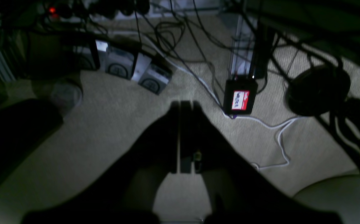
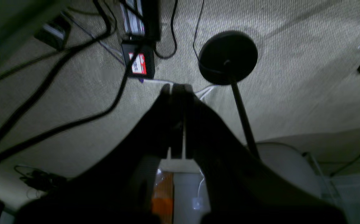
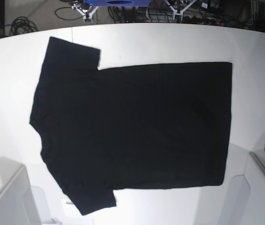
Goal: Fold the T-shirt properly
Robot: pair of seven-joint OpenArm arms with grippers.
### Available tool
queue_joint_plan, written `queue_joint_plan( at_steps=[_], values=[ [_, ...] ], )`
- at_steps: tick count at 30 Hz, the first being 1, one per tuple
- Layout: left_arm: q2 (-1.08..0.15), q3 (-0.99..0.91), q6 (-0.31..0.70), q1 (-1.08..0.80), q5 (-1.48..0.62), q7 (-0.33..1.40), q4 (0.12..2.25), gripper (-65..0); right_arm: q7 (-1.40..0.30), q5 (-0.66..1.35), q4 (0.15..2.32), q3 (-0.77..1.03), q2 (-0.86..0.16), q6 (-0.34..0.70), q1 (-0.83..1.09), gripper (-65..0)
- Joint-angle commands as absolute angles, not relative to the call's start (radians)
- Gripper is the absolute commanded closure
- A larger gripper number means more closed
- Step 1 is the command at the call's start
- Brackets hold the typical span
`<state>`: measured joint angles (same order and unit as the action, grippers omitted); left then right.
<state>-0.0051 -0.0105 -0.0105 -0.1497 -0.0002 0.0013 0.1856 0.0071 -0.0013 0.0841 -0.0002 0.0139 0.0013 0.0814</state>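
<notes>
The black T-shirt (image 3: 132,126) lies spread flat on the white table (image 3: 170,42) in the base view, plain side up. Its neck end is at the left and its straight hem at the right. One sleeve points to the far left corner, the other to the near left. No print shows. My left gripper (image 1: 183,105) is shut and empty in the left wrist view, hanging over carpet, away from the shirt. My right gripper (image 2: 176,88) is shut and empty in the right wrist view, also over carpet. Both grippers' finger ends show at the far edge of the base view.
White arm parts sit at the table's near left (image 3: 11,197) and near right (image 3: 259,187) corners. On the carpet below are cables, a black box with a red label (image 1: 240,98), a round black stand base (image 2: 228,57) and a white cable (image 1: 279,137).
</notes>
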Motion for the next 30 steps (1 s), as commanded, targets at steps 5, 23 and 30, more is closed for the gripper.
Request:
queue_joint_plan(
  at_steps=[5, 23, 30],
  values=[
    [-0.004, -0.01, -0.007, -0.147, -0.001, 0.001, 0.188, -14.0, 0.007, 0.001, 0.085, 0.002, 0.015, 0.008, 0.101, 0.0],
    [-0.01, -0.008, -0.007, -0.182, 0.001, -0.001, 0.191, 0.0, 0.008, -0.001, 0.087, -0.001, 0.012, 0.008, 0.12, 0.0],
    [-0.07, 0.004, -0.005, -0.38, 0.001, 0.001, 0.449, 0.0, 0.002, 0.002, 0.292, 0.005, -0.015, 0.008, 0.275, 0.0]
  ],
)
